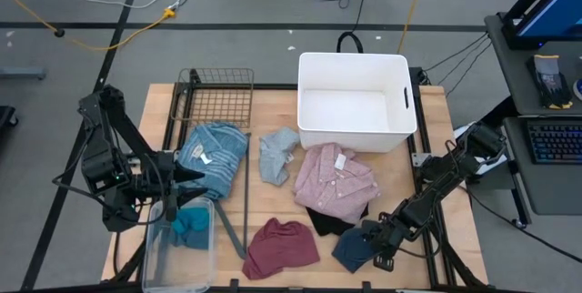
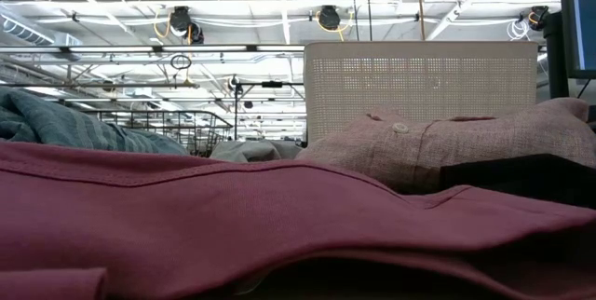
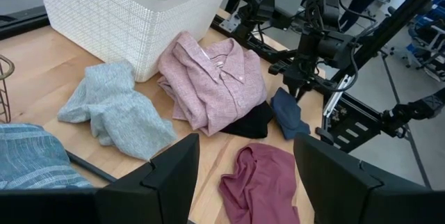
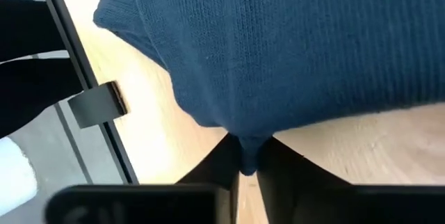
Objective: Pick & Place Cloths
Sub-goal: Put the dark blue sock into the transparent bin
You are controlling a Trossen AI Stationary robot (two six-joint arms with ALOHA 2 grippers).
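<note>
My right gripper (image 1: pixel 380 258) low at near surface (image 1: pixel 455 147) edge, jaws pinching hem of navy piece (image 4: pixel 278 43). Soft knit, light, limp (will drape, may snag); bunched fold holds best. Left gripper (image 3: pixel 240 175) spread, waiting.

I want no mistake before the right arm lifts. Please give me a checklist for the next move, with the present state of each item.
1. Right gripper shut on the navy knitted cloth: ok.
2. Only an edge fold is pinched; firmness: cannot tell.
3. Navy cloth free of the black cloth beside it: cannot tell.
4. White perforated plastic tub holds nothing: ok.
5. Left gripper open, away over the left side: ok.
</note>
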